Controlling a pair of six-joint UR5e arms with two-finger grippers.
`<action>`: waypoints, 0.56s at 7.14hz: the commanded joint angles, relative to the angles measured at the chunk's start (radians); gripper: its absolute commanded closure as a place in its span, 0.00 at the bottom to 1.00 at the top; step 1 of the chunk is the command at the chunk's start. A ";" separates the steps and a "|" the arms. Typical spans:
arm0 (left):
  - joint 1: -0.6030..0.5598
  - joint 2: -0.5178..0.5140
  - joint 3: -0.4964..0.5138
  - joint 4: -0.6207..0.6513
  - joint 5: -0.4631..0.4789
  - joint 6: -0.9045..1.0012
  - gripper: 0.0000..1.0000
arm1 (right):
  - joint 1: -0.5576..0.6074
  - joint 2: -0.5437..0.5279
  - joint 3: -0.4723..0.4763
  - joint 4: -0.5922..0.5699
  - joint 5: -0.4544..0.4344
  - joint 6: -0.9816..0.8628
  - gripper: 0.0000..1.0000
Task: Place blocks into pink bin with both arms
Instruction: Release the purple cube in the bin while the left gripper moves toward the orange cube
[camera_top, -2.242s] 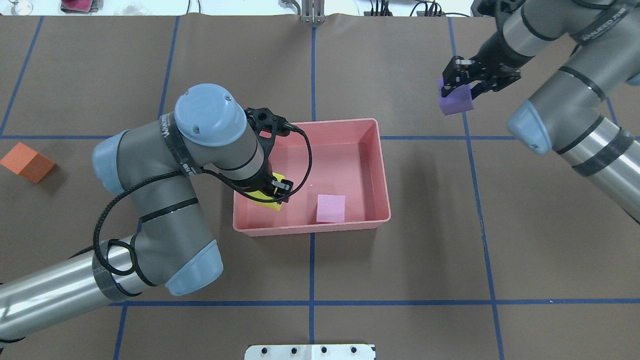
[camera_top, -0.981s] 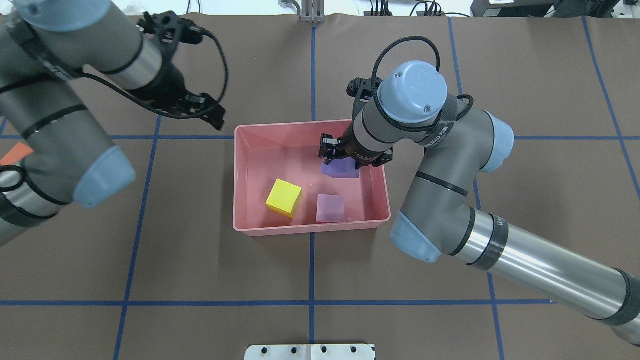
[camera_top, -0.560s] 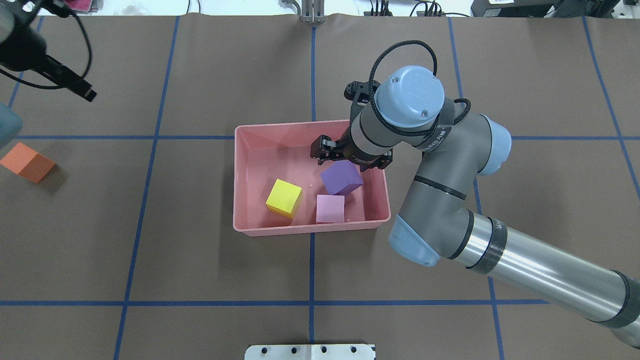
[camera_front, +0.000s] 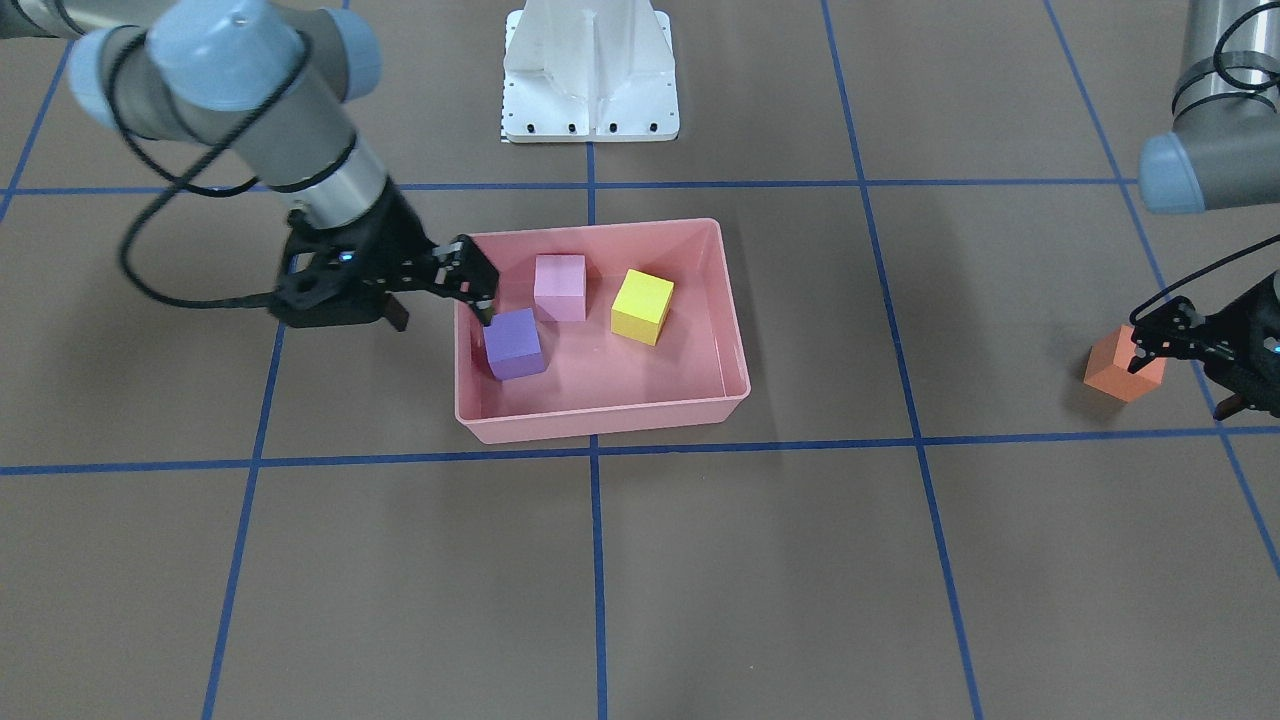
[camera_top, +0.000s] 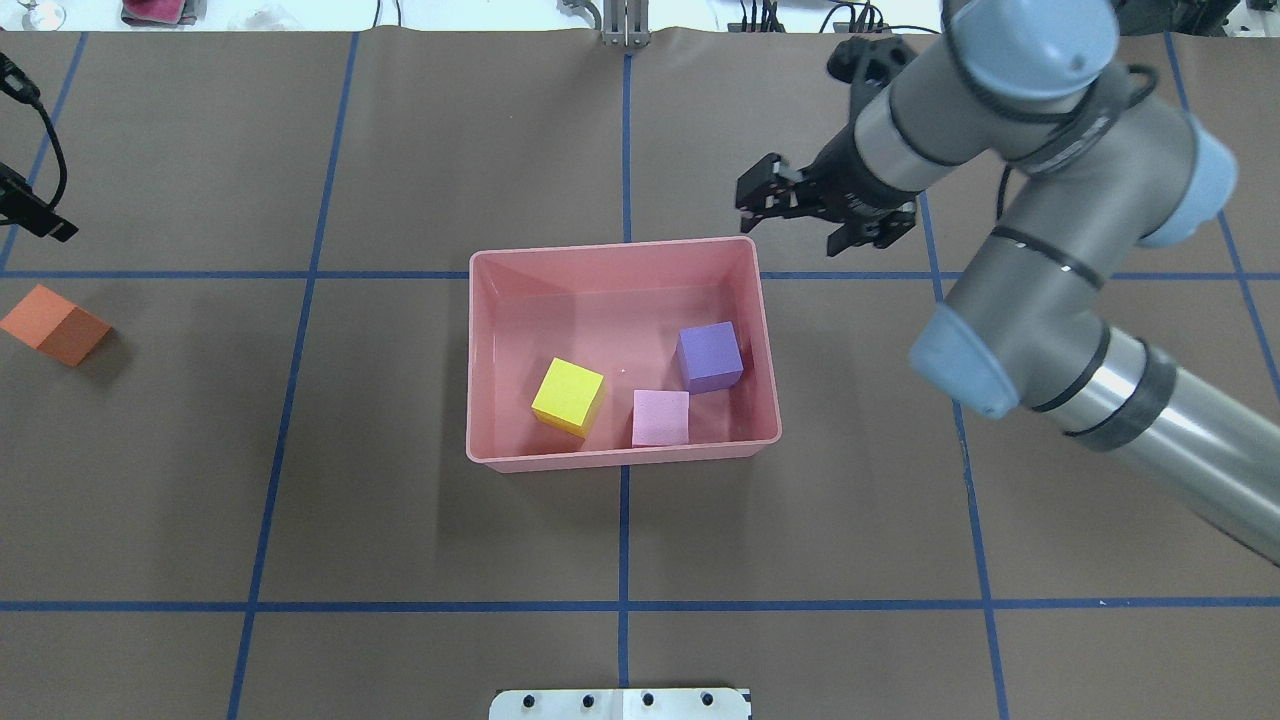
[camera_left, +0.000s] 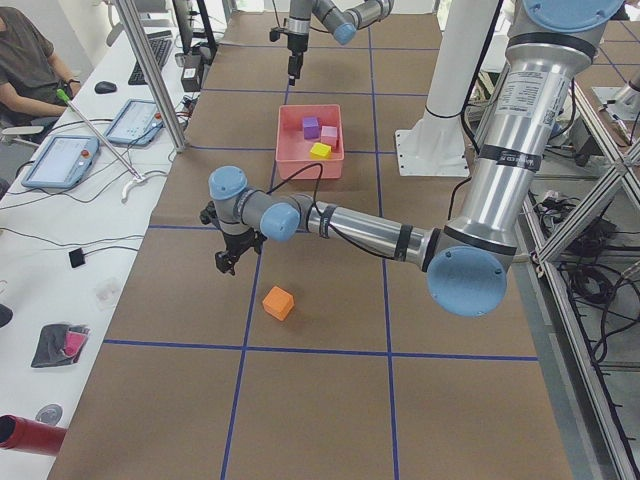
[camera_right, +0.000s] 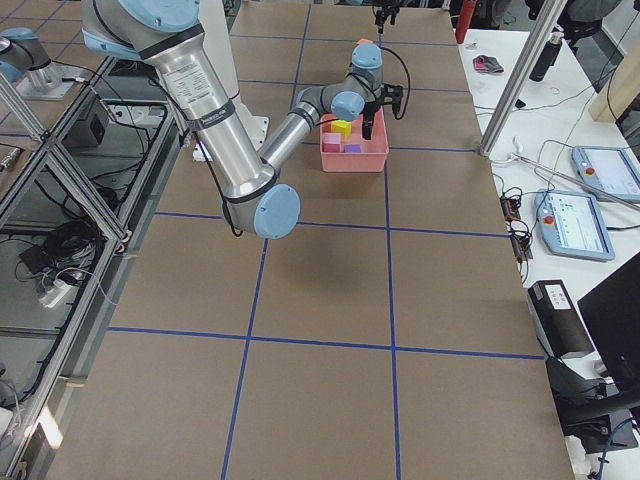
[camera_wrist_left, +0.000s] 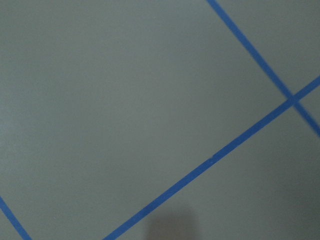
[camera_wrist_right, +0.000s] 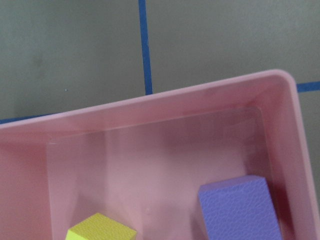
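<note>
Since the last look, the purple block (camera_top: 709, 357) has been let go and is now seen lying inside the pink bin (camera_top: 620, 458), by its right wall, while the right gripper (camera_top: 812, 215) has been pulled up and back past the bin's far right corner, spread wide with nothing in it. Also in the bin, by the wall nearest the robot, the yellow block (camera_top: 568, 396) and the light pink block (camera_top: 661, 417) are found close together. Well away from the bin on the robot's left, the orange block (camera_top: 55, 324) is left on the table (camera_top: 400, 520), and the left gripper (camera_front: 1188, 372) is held near it, spread wide and empty.
</note>
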 joint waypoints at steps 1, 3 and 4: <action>0.001 0.077 0.082 -0.180 -0.007 0.033 0.01 | 0.141 -0.138 0.013 -0.001 0.115 -0.225 0.01; 0.005 0.089 0.096 -0.180 -0.012 -0.135 0.01 | 0.145 -0.168 0.014 0.000 0.114 -0.255 0.01; 0.007 0.089 0.093 -0.179 -0.062 -0.204 0.01 | 0.143 -0.182 0.019 0.000 0.108 -0.253 0.01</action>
